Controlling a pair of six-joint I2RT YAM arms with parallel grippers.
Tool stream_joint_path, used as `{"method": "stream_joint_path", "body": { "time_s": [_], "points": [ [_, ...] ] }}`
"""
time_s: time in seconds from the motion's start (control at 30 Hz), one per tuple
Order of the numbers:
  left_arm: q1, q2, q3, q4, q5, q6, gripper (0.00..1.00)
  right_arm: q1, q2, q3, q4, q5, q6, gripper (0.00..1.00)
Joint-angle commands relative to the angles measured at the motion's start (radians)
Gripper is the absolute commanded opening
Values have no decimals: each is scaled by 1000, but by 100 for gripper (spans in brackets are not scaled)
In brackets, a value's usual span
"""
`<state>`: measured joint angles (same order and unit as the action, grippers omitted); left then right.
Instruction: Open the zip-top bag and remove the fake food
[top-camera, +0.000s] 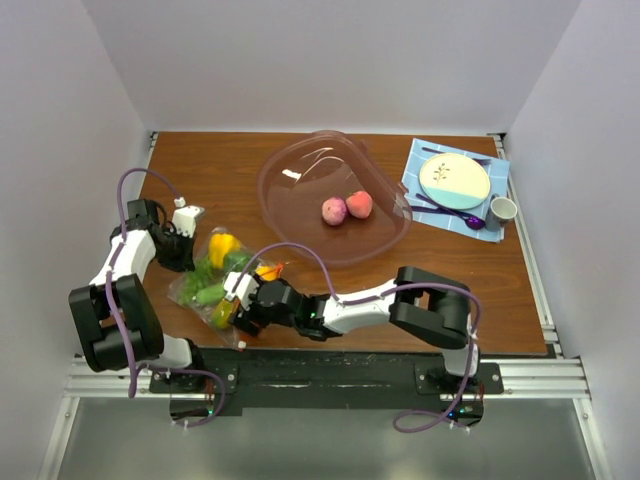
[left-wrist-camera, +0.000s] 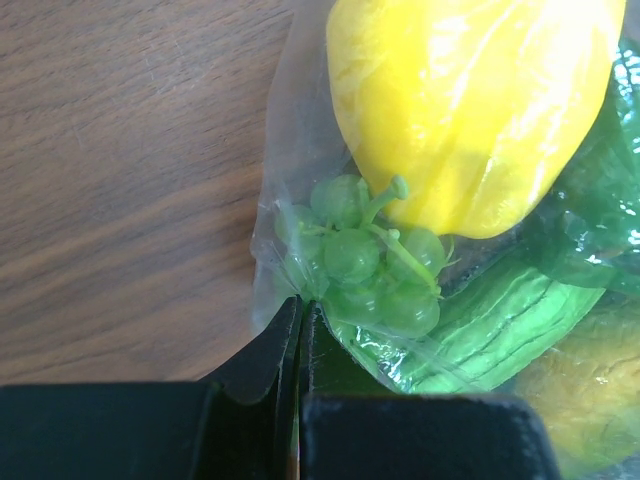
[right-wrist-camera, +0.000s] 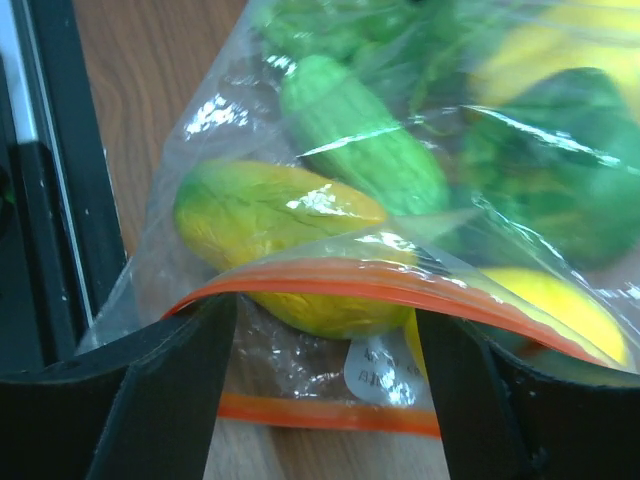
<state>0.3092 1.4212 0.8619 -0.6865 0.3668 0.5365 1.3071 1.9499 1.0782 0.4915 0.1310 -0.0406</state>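
Pinch side: the left gripper (left-wrist-camera: 298, 318) has its black fingers (left-wrist-camera: 250, 370) pressed together on a fold of film at one corner of the clear crinkly zip-top bag (left-wrist-camera: 300, 140). Just past the pinch I see a bunch of green plastic grapes (left-wrist-camera: 360, 255). A yellow plastic pepper (left-wrist-camera: 470, 100) lies beyond it and a green ribbed cucumber (left-wrist-camera: 490, 320) alongside, all inside the bag.

Mouth side: the right gripper (right-wrist-camera: 322, 310) has its jaws wide apart, clamped on nothing. The orange-red zip strip (right-wrist-camera: 330, 275) arches from one fingertip to the other. The opposite strip lies flat below it, so the mouth gapes. I cannot tell whether the tips sit inside the mouth. A yellow-green mango-shaped piece (right-wrist-camera: 270, 215) sits behind the strip.

Top view: the bag lies near the near left corner of the brown wooden tabletop (top-camera: 200, 170), between the two grippers. A large clear pinkish bowl (top-camera: 290, 165) sits mid-table toward the far edge and holds a pink plastic peach and a purplish-pink, onion-like piece. A blue placemat (top-camera: 425, 165) lies at the far right corner.
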Motion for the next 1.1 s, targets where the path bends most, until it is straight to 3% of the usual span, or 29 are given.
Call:
{"method": "stream_joint_path", "body": {
  "time_s": [0.0,0.53,0.77,0.87,0.9,1.0,1.07],
  "points": [
    [2,-30,17,-2,21,10,0,4,43,70,47,-103,-140,80],
    [-1,-21,19,-28,52,39,0,29,198,296,-82,-177,-274,84],
    [1,-22,26,-33,47,39,0,31,225,293,-85,-237,-217,75],
    [1,-21,23,-25,37,37,0,32,215,255,-111,-228,-185,51],
    [1,-18,25,-18,32,36,0,29,202,240,-116,-220,-162,34],
    [1,-13,16,13,-5,23,0,30,126,148,-103,-173,-136,1],
    [2,-2,12,31,-37,16,0,29,49,62,-88,-133,-119,0]
  ]
}}
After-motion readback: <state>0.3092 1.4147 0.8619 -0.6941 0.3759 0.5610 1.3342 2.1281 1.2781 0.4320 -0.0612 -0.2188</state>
